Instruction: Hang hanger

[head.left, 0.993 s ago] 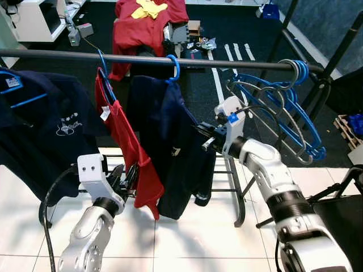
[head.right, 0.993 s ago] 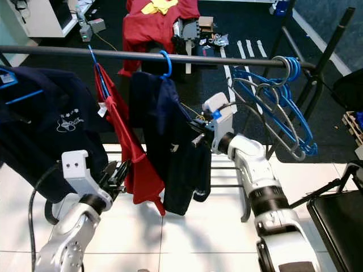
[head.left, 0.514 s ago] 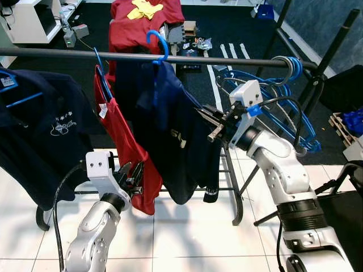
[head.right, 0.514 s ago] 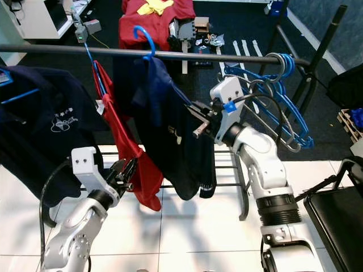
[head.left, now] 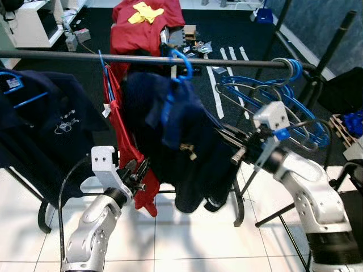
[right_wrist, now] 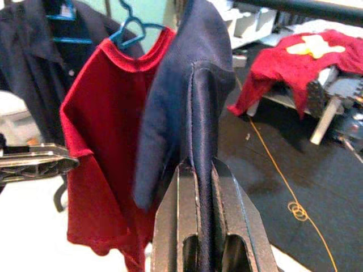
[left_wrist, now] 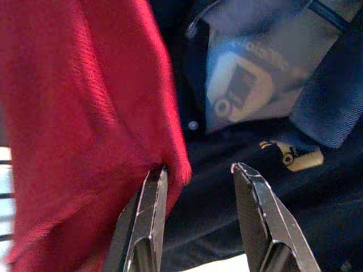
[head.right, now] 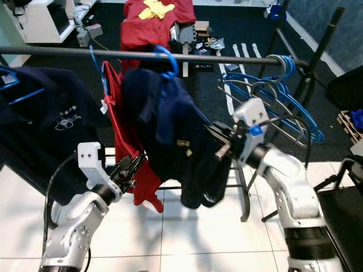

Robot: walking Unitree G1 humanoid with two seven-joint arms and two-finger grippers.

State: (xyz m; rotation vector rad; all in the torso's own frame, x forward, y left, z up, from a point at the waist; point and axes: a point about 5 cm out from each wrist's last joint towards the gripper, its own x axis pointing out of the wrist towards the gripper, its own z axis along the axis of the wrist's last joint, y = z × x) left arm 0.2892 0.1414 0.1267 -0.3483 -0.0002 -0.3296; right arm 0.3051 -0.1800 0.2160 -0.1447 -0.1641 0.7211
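A navy shirt (head.left: pixel 187 141) hangs bunched on a blue hanger whose hook (head.left: pixel 182 61) sits tilted at the black rail (head.left: pixel 68 55); I cannot tell whether it is over the rail. My right gripper (head.left: pixel 227 144) is below and right of the hook, shut on the shirt's shoulder. In the right wrist view the fingers (right_wrist: pixel 227 226) pinch a navy fold (right_wrist: pixel 195 102). My left gripper (head.left: pixel 139 173) is low by the red shirt (head.left: pixel 122 113), open. In the left wrist view the red hem (left_wrist: pixel 170 164) touches one finger (left_wrist: pixel 148 215).
A navy polo (head.left: pixel 51 124) on a blue hanger fills the rail's left end. A bunch of empty blue and grey hangers (head.left: pixel 283 96) crowds the right end. Red clothes (head.left: pixel 142 22) lie over a low stand behind. The rack's legs (head.left: pixel 238 209) and a black chair (head.left: pixel 354 209) stand near.
The blue hook, raised above the rail half a second ago, has come down to the rail further right. My right gripper has drawn back and higher, bunching the navy shirt. The left gripper barely moved.
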